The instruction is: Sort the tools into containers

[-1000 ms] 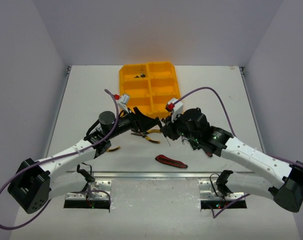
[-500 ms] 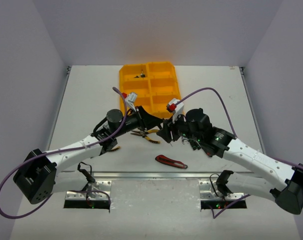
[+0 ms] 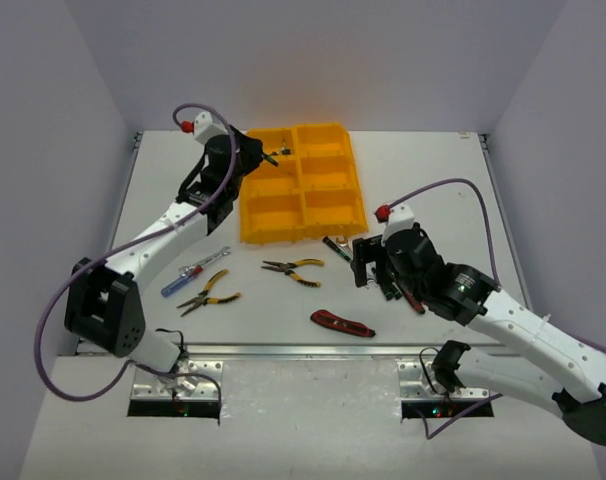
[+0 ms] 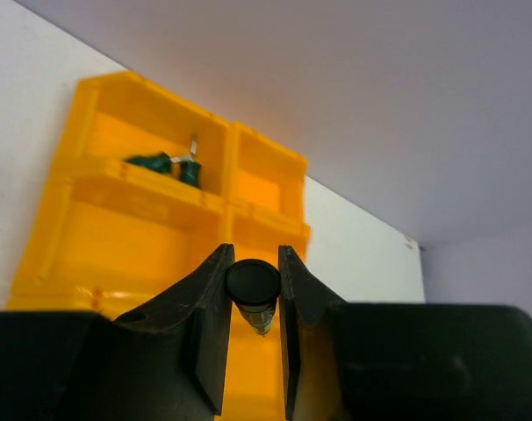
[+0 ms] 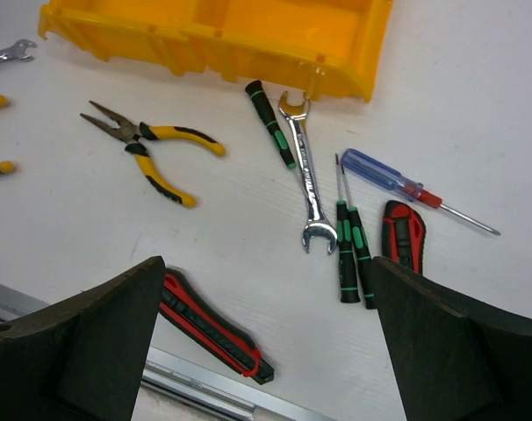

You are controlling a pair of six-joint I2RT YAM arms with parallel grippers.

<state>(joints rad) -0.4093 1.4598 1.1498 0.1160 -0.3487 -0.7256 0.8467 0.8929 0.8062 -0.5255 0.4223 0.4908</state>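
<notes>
Mia: What lies closest to us, on the near side of the tray (image 3: 301,190)?

Tom: A red and black knife (image 3: 341,322). A bit closer to the tray are yellow pliers (image 3: 295,268). Off toward the tray's left side are more pliers (image 3: 211,292) and a red and blue screwdriver (image 3: 188,275).

Mia: And the right gripper (image 3: 365,262)?

Tom: It hangs just off the tray's near right corner. Its fingers are spread wide and it holds nothing.

Mia: What is under it?

Tom: A silver wrench (image 5: 307,189). It lies long-ways from the tray's near wall toward us, with one end almost at the wall. Beside it are green screwdrivers (image 5: 347,254) and another red knife (image 5: 405,235). The right arm is much nearer to this bunch than the left one. I think it should drop onto one of them with its fingers across the handle.

Mia: Where is the left gripper (image 3: 251,160)?

Tom: Up by the tray's far left box. It is pinched tight on a small tool (image 4: 253,281) with a round black end. I think it is a screwdriver. It points away from the gripper and down at the tray.

Mia: What is in the boxes?

Tom: The far left box has green-handled tools (image 4: 161,164) in it. I see nothing in the other five.

Mia: So what comes next?

Tom: I guess the left gripper lets go there, so like goes with like.
</notes>
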